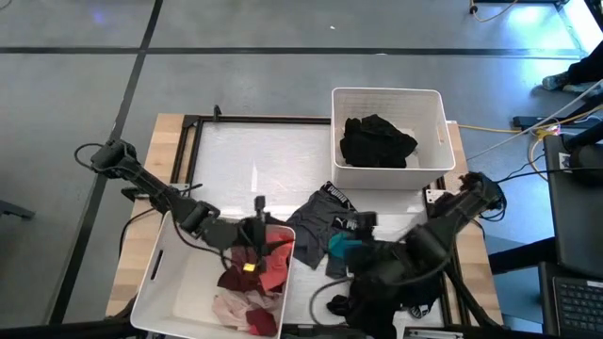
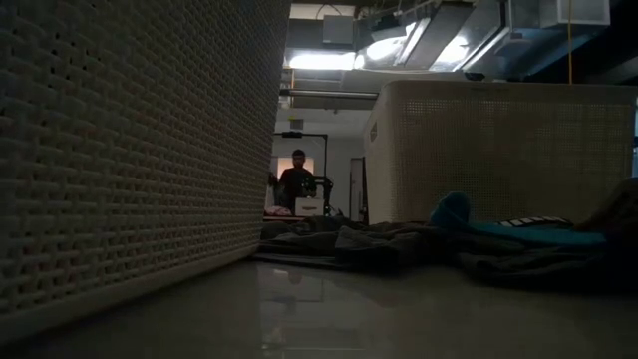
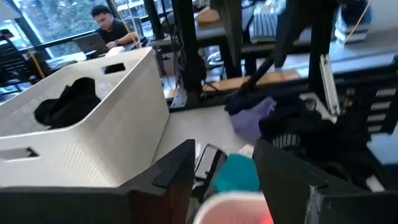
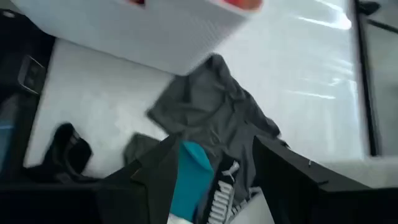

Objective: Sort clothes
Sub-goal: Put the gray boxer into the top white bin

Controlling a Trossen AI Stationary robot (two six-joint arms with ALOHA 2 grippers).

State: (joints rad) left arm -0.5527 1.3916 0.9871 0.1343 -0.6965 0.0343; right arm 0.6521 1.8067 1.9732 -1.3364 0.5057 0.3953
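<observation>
My left gripper (image 1: pixel 262 235) is part open and empty above the right edge of the near left bin (image 1: pixel 170 282). That bin holds red, maroon and pink clothes (image 1: pixel 259 282). My right gripper (image 1: pixel 350 224) is part open, high above a loose pile on the table. In the right wrist view its fingers (image 4: pixel 214 155) stand on either side of a teal garment (image 4: pixel 189 168) and a black waistband with white letters (image 4: pixel 221 186). A grey garment (image 4: pixel 211 106) lies flat beyond them. The far right bin (image 1: pixel 386 94) holds black clothes (image 1: pixel 377 141).
A black garment (image 1: pixel 341 306) lies near the table's front edge. A purple garment (image 3: pixel 255 118) lies under dark cloth beside the right arm. A bare white mat (image 1: pixel 254 160) fills the table's middle and far left. A person (image 2: pixel 297 179) sits in the room beyond.
</observation>
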